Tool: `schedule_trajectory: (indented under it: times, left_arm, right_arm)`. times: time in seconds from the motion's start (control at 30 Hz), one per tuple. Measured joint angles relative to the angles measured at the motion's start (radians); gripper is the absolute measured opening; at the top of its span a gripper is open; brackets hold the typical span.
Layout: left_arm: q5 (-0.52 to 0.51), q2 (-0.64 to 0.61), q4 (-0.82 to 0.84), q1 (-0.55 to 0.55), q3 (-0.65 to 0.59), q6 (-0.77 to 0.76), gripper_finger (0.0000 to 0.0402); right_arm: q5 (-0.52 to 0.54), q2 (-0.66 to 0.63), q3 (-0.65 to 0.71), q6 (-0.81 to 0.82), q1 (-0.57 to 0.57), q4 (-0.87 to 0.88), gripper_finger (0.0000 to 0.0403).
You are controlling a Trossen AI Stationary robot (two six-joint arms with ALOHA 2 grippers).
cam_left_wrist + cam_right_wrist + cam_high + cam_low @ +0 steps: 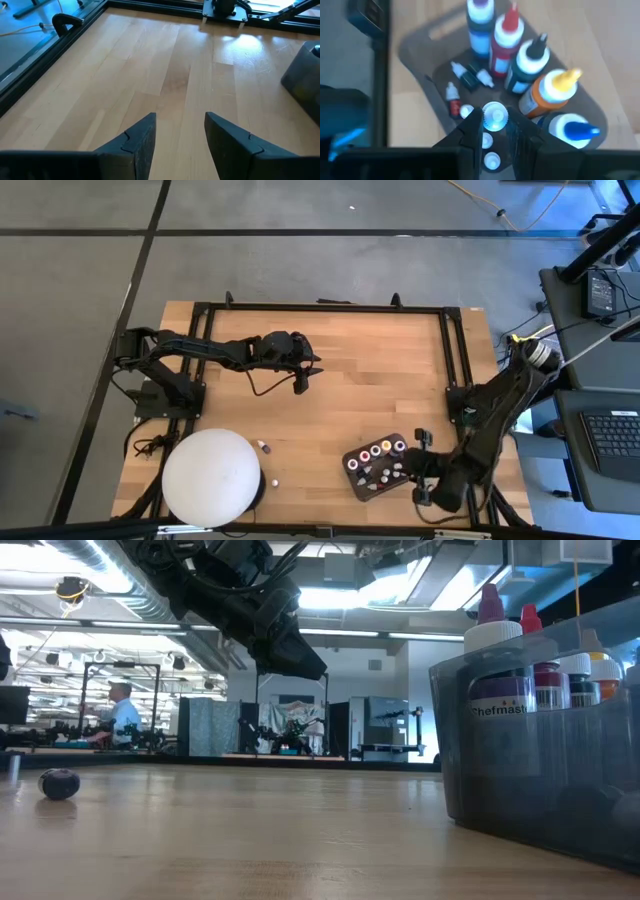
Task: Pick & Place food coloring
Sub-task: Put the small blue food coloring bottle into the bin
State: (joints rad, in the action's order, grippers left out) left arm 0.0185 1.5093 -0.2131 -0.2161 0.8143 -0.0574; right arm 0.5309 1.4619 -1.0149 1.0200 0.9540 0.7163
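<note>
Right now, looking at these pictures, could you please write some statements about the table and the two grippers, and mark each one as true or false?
1. The left gripper is open over bare wood, holding nothing. True.
2. The right gripper is closed on a small bottle with a white cap over the dark tray. True.
3. The dark tray stands beside the left arm's base. False: it stands near the front edge, close to the right gripper.
4. The white dome sits inside the tray. False: it stands on the table, apart from the tray.
5. Two tiny bottles lie on the wood beside the dome. True.
</note>
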Motion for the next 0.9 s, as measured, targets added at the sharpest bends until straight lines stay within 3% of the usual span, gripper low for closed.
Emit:
schedule_trajectory:
  times: [0.53,0.9]
  left_arm:
    - [0.000,0.000,0.000,0.000,0.000,0.000,0.0164]
    - [0.000,0.000,0.000,0.000,0.000,0.000,0.0160]
  right_arm:
    - [-0.001,0.244,0.000,0.144,-0.021,0.012,0.0073]
    - [-0.024,0.282,0.000,0.155,-0.034,-0.004,0.0082]
